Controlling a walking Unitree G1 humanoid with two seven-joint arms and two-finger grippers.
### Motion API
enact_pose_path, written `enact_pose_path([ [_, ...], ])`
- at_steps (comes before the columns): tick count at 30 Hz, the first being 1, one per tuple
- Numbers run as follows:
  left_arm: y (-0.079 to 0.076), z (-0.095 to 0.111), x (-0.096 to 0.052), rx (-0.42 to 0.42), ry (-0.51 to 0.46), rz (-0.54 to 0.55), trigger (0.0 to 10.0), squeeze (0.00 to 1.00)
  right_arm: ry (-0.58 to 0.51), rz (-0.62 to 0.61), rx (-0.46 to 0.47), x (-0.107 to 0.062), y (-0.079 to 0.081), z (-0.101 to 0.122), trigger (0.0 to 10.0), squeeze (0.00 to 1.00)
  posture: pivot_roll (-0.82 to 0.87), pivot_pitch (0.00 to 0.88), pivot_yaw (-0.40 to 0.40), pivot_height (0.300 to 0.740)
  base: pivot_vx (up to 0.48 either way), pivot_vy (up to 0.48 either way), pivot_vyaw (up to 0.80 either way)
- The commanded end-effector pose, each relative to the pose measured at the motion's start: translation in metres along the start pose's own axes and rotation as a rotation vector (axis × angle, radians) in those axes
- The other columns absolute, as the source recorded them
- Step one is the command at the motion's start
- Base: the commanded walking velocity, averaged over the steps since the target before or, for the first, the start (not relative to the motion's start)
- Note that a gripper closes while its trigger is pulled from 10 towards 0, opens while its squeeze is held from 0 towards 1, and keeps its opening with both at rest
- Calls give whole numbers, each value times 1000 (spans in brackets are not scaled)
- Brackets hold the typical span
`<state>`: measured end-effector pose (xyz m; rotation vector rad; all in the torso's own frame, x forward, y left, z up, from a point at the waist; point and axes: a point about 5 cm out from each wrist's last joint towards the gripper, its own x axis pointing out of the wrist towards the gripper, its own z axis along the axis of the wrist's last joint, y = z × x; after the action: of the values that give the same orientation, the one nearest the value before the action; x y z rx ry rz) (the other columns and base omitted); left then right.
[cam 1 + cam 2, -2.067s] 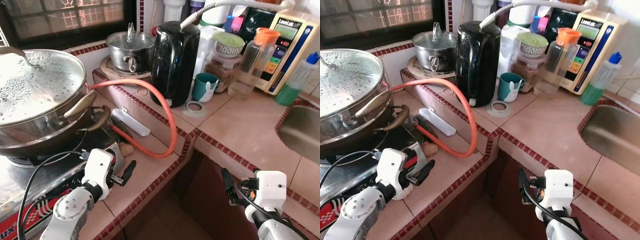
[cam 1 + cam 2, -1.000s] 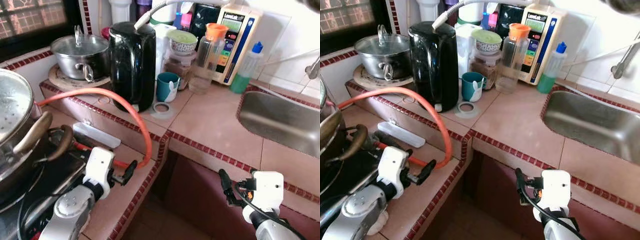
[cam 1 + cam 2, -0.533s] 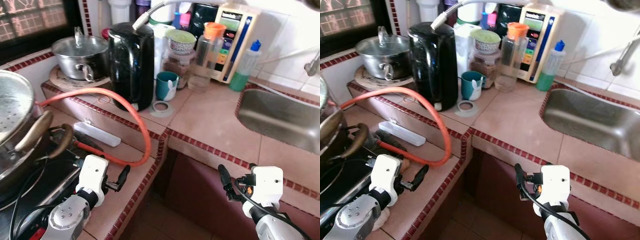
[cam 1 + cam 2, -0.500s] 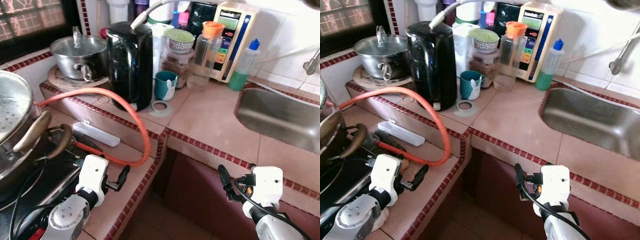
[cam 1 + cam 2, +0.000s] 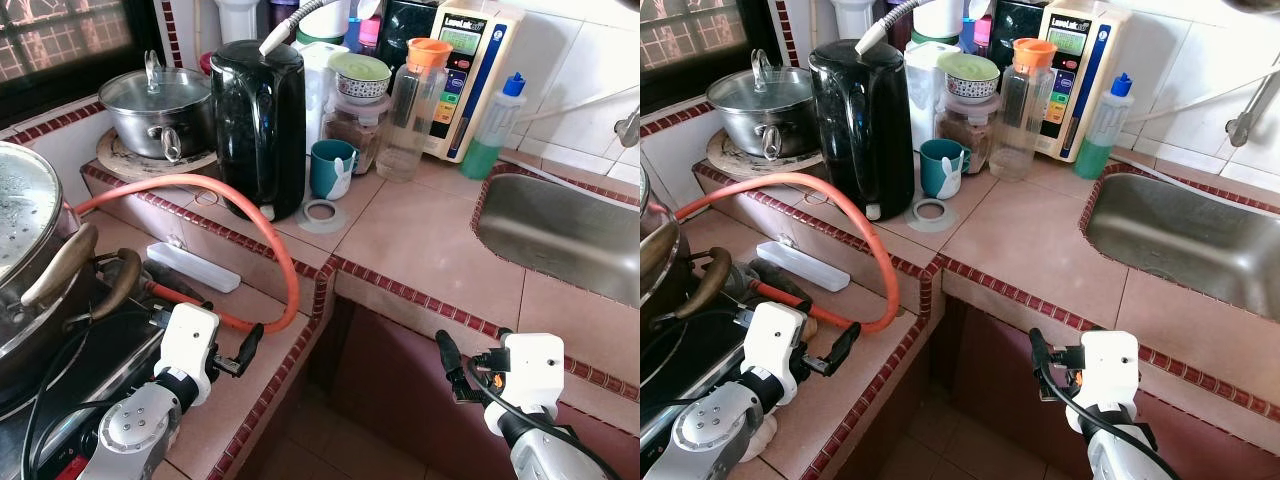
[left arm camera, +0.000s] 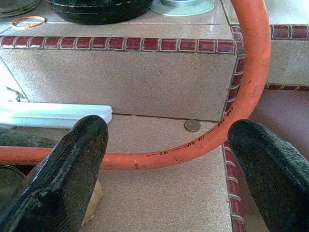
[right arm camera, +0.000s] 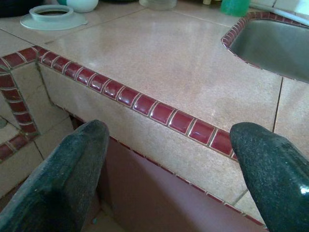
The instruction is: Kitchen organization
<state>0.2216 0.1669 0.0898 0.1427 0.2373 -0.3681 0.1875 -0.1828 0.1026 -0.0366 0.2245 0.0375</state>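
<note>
My left gripper [image 5: 247,347] hovers open and empty low over the lower counter ledge, beside an orange hose [image 5: 285,262]. In its wrist view the hose [image 6: 241,92] curves between the spread fingers [image 6: 72,164], with a coin [image 6: 192,125] and a white flat bar [image 6: 53,115] beyond. Open too, my right gripper [image 5: 446,364] hangs below the tiled counter edge [image 7: 164,116], in front of the counter. On the counter stand a black kettle [image 5: 262,125], a teal mug [image 5: 331,168], a white ring [image 5: 320,213], a clear bottle with an orange cap [image 5: 424,95] and a lidded jar [image 5: 355,110].
A steel sink [image 5: 570,235] lies at the right, with a green soap bottle [image 5: 497,125] and a water unit [image 5: 470,70] behind it. At the back left stands a lidded steel pot [image 5: 160,105]. A large lidded wok [image 5: 30,260] sits on the stove at the left.
The view has swung right from the stove towards the sink, then settled. Both grippers stay open in about the same pose.
</note>
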Motion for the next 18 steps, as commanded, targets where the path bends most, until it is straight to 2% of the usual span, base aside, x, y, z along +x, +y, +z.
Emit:
enact_pose_path([
  [1, -1, 3, 1, 14, -10, -6, 10000, 0, 0, -18, -8, 1, -3, 0, 10000, 0, 109, 0, -43, 740, 0, -251, 0],
  [18, -1, 2, 1, 20, -13, 9, 10000, 0, 4, -12, -13, 2, -3, 0, 10000, 0, 114, 0, -50, 740, 0, -301, 0],
])
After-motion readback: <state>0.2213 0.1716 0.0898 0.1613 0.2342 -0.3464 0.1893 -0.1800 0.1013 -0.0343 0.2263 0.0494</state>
